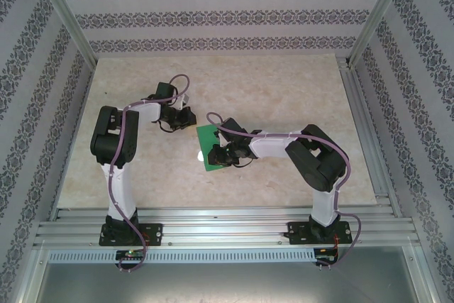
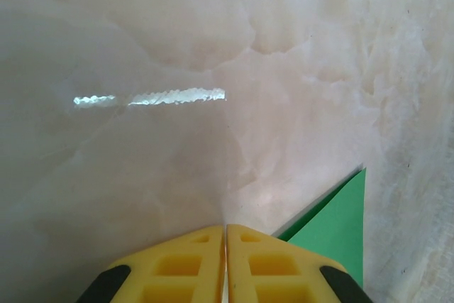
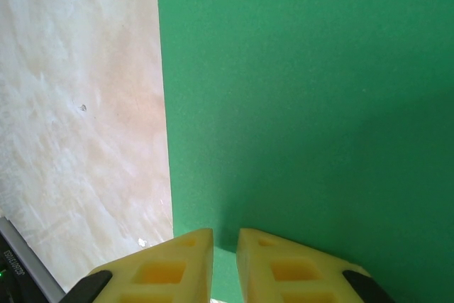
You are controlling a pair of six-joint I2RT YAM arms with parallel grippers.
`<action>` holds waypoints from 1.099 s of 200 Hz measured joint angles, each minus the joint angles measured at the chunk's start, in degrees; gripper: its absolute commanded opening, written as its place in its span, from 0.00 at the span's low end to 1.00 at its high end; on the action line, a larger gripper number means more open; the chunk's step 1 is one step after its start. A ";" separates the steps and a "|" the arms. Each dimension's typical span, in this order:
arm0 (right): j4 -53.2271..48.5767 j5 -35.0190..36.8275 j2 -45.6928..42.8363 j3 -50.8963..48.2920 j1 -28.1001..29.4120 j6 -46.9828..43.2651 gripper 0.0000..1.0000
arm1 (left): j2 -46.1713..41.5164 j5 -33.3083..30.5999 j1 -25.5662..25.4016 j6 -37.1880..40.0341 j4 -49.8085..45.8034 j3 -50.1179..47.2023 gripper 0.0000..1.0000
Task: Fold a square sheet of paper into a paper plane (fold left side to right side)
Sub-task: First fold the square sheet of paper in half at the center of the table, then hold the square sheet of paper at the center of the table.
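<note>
Bright, even light; glare streak on the table (image 2: 152,96).

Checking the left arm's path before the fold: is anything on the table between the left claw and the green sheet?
Nothing visible does. Bare table lies between the shut left claw and a corner of the green sheet. The right claw hovers over the sheet itself, not in that gap.

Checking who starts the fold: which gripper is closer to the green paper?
Right. The right gripper is over the square sheet of paper; the left gripper is over bare table beside one corner.
</note>
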 measured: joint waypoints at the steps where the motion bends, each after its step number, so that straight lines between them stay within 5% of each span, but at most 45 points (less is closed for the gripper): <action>1: 0.00 0.00 0.00 0.00 -0.02 0.00 0.20 | 0.02 0.02 0.00 0.00 -0.07 0.00 0.11; 50: -1.70 0.39 -1.27 0.44 0.35 -0.50 0.31 | -2.03 -2.05 0.50 1.68 -0.83 0.17 0.19; 85: -7.69 1.31 -5.55 3.19 -0.46 -1.92 0.38 | -13.03 -4.66 1.68 2.99 -1.03 -3.06 0.24; 135: -8.02 -1.14 -8.31 11.17 -6.16 -3.54 0.18 | -28.89 -2.47 1.22 1.03 4.90 -17.66 0.19; 220: -7.87 -5.75 13.07 24.68 -8.07 -3.87 0.14 | -27.34 0.70 -8.35 -7.56 16.81 -30.69 0.13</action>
